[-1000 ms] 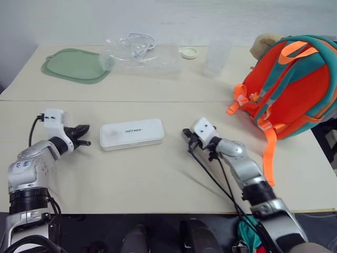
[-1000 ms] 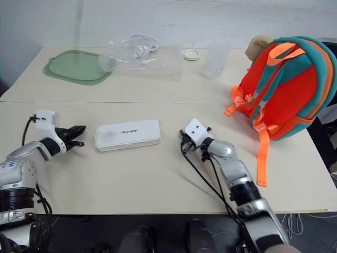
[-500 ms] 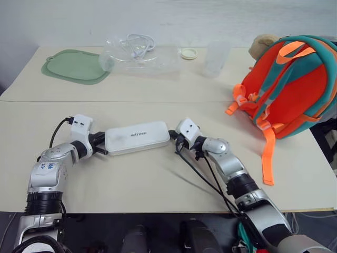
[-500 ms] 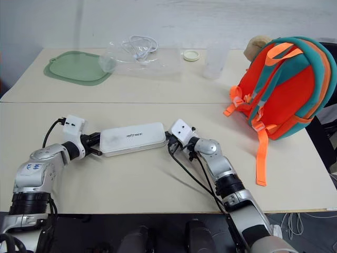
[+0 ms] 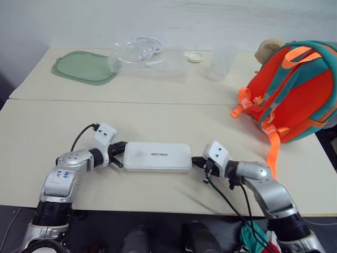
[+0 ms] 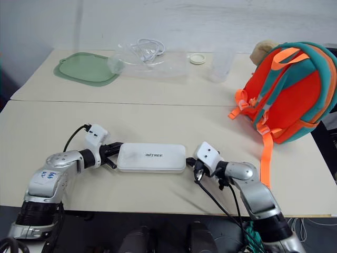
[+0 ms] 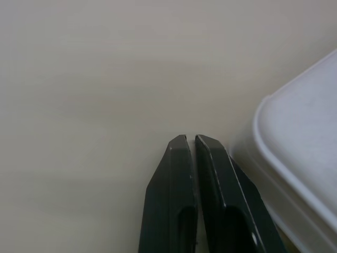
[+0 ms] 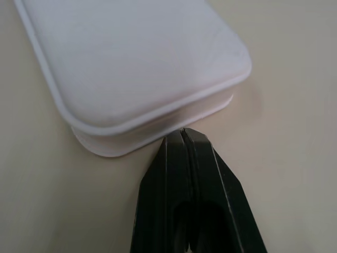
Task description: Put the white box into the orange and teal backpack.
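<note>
In the head views the white box (image 5: 157, 156) lay flat on the desk (image 5: 174, 113) near its front edge, pinned endwise between the left pincer (image 5: 118, 153) and the right pincer (image 5: 199, 164), well apart from the orange and teal backpack (image 5: 295, 89) at the far right. The step looked like a two-sided squeeze to slide the box along the desk; next the arms would need to back away and leave it there. A second earlier both pincers stood clear of the box.

The left wrist view showed clenched fingers (image 7: 181, 200) beside the box's corner.

The right wrist view showed the pincer clenched, tips against the box's short end.
</note>
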You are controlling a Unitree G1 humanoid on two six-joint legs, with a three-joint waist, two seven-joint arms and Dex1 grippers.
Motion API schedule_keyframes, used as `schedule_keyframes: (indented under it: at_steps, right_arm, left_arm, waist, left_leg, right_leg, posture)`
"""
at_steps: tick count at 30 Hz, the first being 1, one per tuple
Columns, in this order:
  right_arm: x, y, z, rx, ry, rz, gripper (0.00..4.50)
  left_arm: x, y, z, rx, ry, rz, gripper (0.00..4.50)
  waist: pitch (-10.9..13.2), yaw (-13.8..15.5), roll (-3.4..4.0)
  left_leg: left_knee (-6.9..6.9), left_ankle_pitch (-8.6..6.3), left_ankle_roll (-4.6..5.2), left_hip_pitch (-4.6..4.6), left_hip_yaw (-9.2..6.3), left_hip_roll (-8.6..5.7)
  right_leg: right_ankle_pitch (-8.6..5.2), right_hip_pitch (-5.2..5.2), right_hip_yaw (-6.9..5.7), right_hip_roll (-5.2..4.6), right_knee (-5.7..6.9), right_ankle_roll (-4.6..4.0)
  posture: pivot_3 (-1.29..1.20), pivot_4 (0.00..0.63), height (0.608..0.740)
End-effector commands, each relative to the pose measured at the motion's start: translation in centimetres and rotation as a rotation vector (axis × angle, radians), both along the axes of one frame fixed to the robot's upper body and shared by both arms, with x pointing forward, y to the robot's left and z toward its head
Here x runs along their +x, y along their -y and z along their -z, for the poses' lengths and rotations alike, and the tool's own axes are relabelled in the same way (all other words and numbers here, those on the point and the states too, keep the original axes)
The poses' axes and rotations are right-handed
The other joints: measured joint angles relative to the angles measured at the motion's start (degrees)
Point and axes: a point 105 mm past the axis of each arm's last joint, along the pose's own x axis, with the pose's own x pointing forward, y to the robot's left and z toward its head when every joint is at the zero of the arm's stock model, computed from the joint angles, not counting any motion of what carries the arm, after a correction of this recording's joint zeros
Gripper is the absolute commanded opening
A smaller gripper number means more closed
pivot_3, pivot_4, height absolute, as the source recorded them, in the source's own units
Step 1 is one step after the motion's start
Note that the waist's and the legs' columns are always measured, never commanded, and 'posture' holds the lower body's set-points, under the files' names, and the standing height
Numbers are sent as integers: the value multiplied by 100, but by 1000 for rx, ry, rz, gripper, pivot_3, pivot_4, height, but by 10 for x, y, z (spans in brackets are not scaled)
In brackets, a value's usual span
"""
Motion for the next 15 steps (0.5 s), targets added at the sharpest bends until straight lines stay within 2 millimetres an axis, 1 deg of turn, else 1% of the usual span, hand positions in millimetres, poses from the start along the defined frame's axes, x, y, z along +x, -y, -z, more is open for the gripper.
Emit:
schedule_keyframes:
  at_steps: [1, 3, 5, 7, 9, 11, 12, 13, 15]
  right_arm:
    - [-16, -6, -11, 20, 1, -43, 0]
    - [-18, 2, -11, 1, 2, -18, 0]
    - [-19, 11, -9, -15, 4, 9, 0]
    - [-21, 18, -8, -26, 0, 24, 0]
    - [-23, 23, -9, -26, -1, 34, 0]
    - [-24, 26, -9, -25, -2, 38, 0]
    - [-24, 27, -9, -25, -3, 39, 0]
    - [-25, 27, -9, -26, -5, 35, 0]
    - [-26, 27, -9, -27, -9, 26, 0]
  left_arm:
    - [-14, 37, 27, -25, -93, 114, 242]
    - [-11, 40, 26, -32, -84, 106, 242]
    - [-9, 35, 23, -31, -72, 88, 242]
    - [-8, 24, 18, -38, -61, 68, 242]
    - [-6, 3, 15, -36, -77, 21, 242]
    - [-4, -21, 8, -42, -90, -21, 639]
    - [-4, -29, 4, -55, -96, -21, 875]
    - [-5, -33, -3, -101, -111, -7, 1109]
    - [-9, -37, -12, -177, -154, 18, 1727]
  waist:
    - [-12, 27, 1]
    - [-20, 75, -1]
    - [-23, 116, -2]
    - [-25, 111, -4]
    - [-24, 94, -4]
    - [-24, 73, -5]
    - [-24, 34, -5]
    - [-24, -8, -6]
    - [-23, -76, -6]
  left_leg:
    - [0, -1, 1, 0, 0, -2]
    - [1, -2, 3, 0, 0, -4]
    - [1, -2, 4, 1, -1, -5]
    - [1, -3, 6, 0, -2, -7]
    - [1, -4, 8, -1, -2, -7]
    - [0, -4, 7, -1, -3, -3]
    - [-1, -4, 6, -1, -3, -2]
    - [-3, -4, 5, 0, -3, 1]
    - [-6, -1, 0, 0, -6, 6]
  right_leg:
    - [0, 1, 0, -1, -1, 0]
    - [0, 2, 0, -2, -2, 0]
    - [0, 3, 0, -2, -4, 0]
    - [0, 3, -1, -4, -6, 0]
    - [0, 3, -1, -4, -7, 0]
    - [0, 1, -3, -2, -7, 0]
    - [0, -2, -3, 0, -7, 0]
    - [-1, -1, -2, 2, -6, -1]
    - [-2, -3, -5, 8, -3, -5]
  posture:
    - [0, 150, 740]
    - [0, 150, 740]
    - [0, 150, 740]
    - [0, 150, 740]
    - [0, 150, 740]
    - [0, 150, 740]
    - [0, 150, 740]
    - [0, 150, 740]
    - [0, 150, 740]
